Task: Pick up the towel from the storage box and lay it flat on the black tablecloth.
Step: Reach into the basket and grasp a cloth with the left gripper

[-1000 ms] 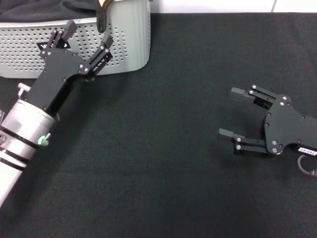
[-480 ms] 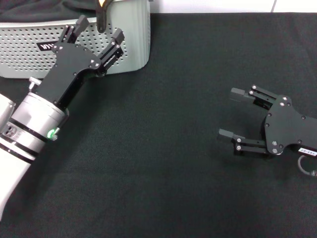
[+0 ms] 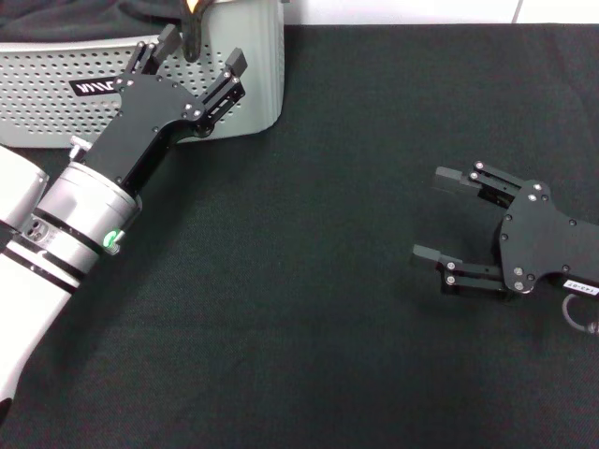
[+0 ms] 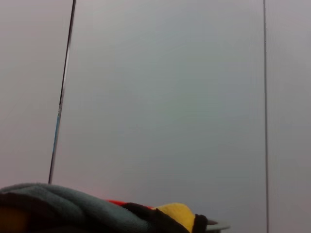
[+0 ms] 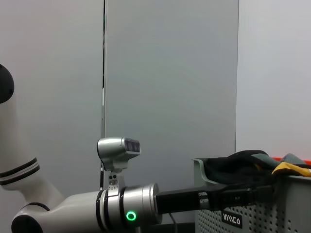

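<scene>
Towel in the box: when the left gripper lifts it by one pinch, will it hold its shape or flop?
Probably flop: the towel lies heaped in soft folds. It looks fleecy, so likely light and not slippery. A dark cloth lies against it, so that may drag along when the open left gripper pulls.

Head view: looks steeply down from above on the black tablecloth (image 3: 309, 309), with the storage box (image 3: 253, 84) at its far left. Left wrist view: close, level over the box's heaped cloths, facing a wall. Right wrist view: low, level, facing the storage box (image 5: 257, 216) and left arm (image 5: 97, 208), both shared with the head view.
</scene>
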Controlling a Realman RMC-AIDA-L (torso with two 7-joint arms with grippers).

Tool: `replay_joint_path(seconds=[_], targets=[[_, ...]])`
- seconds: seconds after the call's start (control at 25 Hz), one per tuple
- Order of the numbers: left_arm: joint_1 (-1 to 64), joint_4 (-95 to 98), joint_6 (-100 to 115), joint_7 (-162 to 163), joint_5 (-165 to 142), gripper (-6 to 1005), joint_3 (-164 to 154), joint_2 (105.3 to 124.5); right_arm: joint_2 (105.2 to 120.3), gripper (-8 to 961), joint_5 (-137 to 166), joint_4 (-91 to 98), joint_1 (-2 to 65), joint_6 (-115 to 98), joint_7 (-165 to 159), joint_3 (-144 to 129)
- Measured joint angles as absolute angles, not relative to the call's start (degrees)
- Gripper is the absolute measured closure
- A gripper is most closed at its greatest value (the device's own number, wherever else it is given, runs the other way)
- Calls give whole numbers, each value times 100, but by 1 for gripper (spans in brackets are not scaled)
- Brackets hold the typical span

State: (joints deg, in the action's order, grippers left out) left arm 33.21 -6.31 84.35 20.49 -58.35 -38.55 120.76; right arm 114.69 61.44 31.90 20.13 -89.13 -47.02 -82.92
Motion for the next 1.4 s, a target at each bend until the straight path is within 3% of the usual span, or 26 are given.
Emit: replay_joint_path(seconds=[0.6, 1.4], targets=[[3433, -633, 8365, 2073, -5813, 142, -3639, 12076, 11469, 118, 6144, 3191, 2013, -8912, -4702, -8288], [3456, -565, 8018, 2561, -5774, 739, -3629, 12076, 11469, 119, 6144, 3191, 1959, -8954, -4681, -8283]])
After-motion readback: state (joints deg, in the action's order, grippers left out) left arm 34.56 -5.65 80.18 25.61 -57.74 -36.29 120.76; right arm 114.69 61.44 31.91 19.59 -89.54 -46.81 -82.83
